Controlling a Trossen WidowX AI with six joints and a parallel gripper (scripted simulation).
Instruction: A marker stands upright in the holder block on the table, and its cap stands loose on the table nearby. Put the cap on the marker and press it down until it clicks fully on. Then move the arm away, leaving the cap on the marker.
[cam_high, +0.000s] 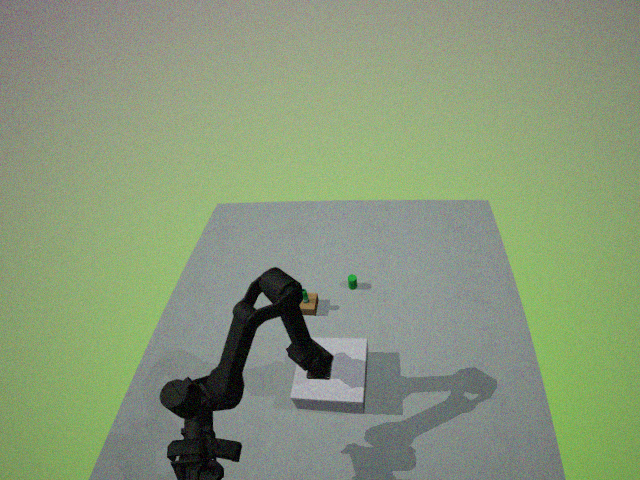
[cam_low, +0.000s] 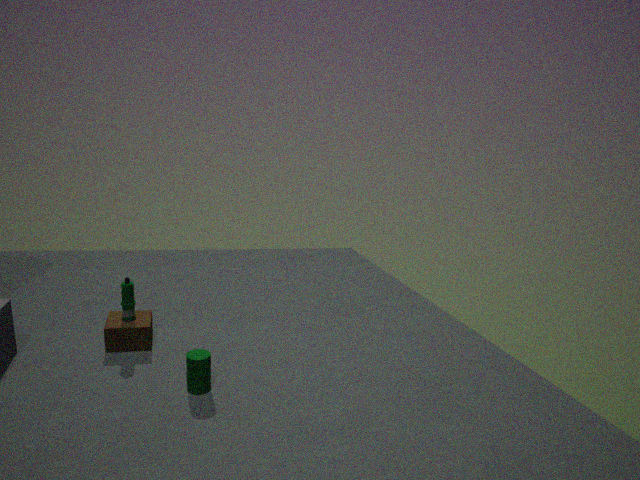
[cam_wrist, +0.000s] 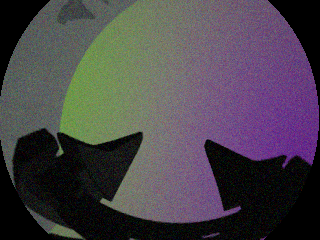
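Observation:
A green marker (cam_high: 305, 296) (cam_low: 127, 298) with a dark tip stands upright and uncapped in the brown holder block (cam_high: 310, 310) (cam_low: 128, 339). The arm partly covers the block in the top view. The green cap (cam_high: 352, 282) (cam_low: 198, 373) stands upright on the table, apart from the block, to its right and further back in the top view. My gripper (cam_wrist: 175, 139) is open and empty, its two dark fingers wide apart in the wrist view. In the top view it is over the pale box, far from cap and marker; it is out of view in the exterior view.
A pale raised box (cam_high: 330, 395) under the gripper stands nearer than the holder block in the top view; part of it shows at the left edge of the exterior view. The grey table (cam_high: 444, 310) (cam_low: 320, 361) has visible edges. The arm's shadow falls to the right.

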